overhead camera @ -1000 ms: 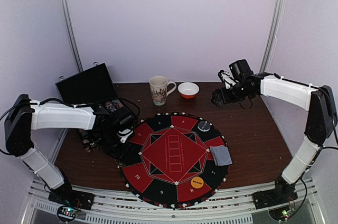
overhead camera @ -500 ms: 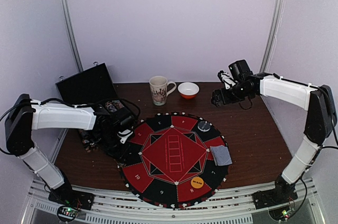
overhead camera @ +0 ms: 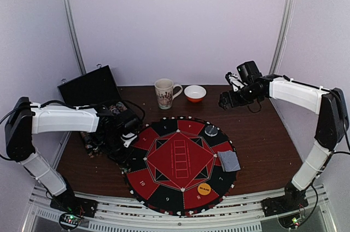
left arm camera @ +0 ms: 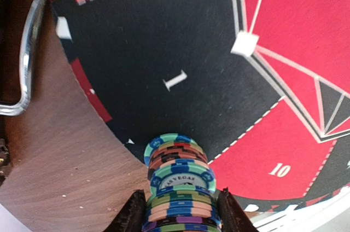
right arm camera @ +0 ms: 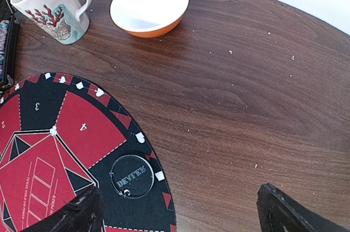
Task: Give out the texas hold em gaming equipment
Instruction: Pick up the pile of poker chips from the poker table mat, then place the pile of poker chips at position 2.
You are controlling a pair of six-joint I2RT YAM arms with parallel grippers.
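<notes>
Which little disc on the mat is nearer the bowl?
The dark disc, on the far side of the mat; the orange disc sits at its near edge.

left gripper: jaws have drawn in from a wider gap over the last second
fingers: now touching both sides of the chip stack, where before they stood farther apart
left wrist: nudged very slightly in the top view; the direction is too small to tell

Striped multicoloured poker-chip stack at nine o'clock on the round red-and-black felt mat; dark disc at one, grey-blue cards three, orange disc five.
</notes>
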